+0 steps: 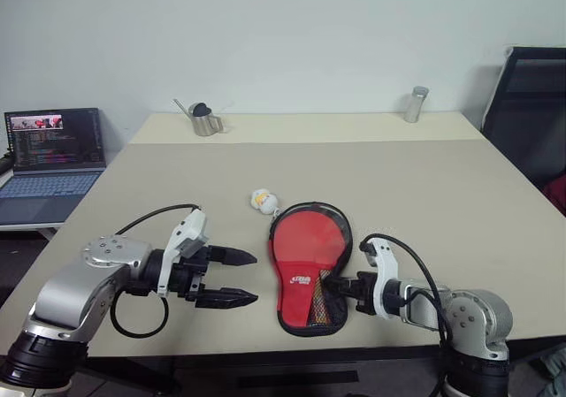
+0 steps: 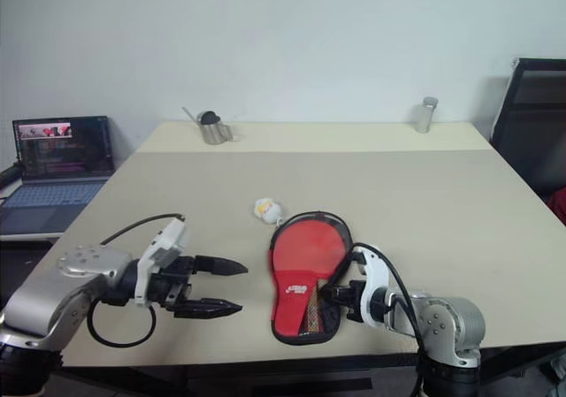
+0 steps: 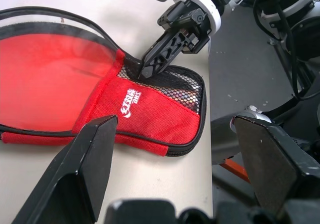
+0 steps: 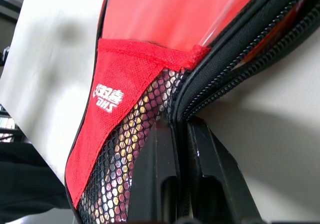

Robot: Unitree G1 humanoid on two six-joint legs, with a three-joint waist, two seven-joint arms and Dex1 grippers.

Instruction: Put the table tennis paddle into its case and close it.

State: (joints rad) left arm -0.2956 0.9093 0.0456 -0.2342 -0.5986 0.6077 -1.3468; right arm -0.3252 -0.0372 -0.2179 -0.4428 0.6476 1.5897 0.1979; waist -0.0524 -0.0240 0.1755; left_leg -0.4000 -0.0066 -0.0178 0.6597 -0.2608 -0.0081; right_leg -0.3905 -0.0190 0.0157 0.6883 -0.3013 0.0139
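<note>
Right gripper (image 1: 340,288) pinched on case (image 1: 309,264) zip edge at handle end, near table (image 1: 424,194) front edge. Left gripper (image 1: 237,278) agape, beside case, empty. Paddle red shows inside. Advice: pull zipper steadily along seam; left should pin case.

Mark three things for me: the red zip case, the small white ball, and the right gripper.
Red paddle-shaped zip case (image 1: 305,255): left eye view, red front panel.
Small white ball (image 1: 263,202): left eye view, its middle.
Right gripper (image 3: 150,64): left wrist view, black fingertips, shut on the case's zipper edge.
</note>
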